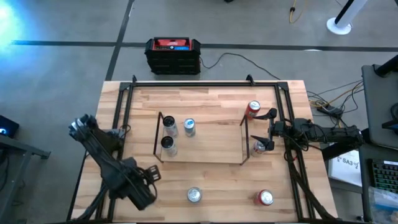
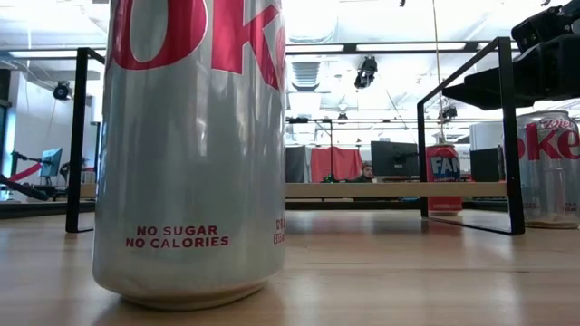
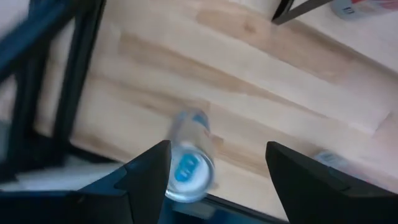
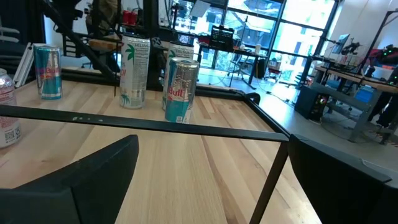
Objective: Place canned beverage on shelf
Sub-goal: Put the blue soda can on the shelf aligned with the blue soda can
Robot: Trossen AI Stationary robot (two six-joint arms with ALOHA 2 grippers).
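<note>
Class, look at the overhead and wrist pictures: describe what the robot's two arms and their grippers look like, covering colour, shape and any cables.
Both arms are dark, almost black, built of jointed tubular segments. The left arm has a pale grey fitting at its outer end and cabling along it. The right arm is slimmer in view. Each ends in two dark, wedge-shaped fingers: left gripper, right gripper. No markings are readable.

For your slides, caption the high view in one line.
Three cans stand on the shelf; the open right gripper waits at its end, the left gripper near a loose can.
</note>
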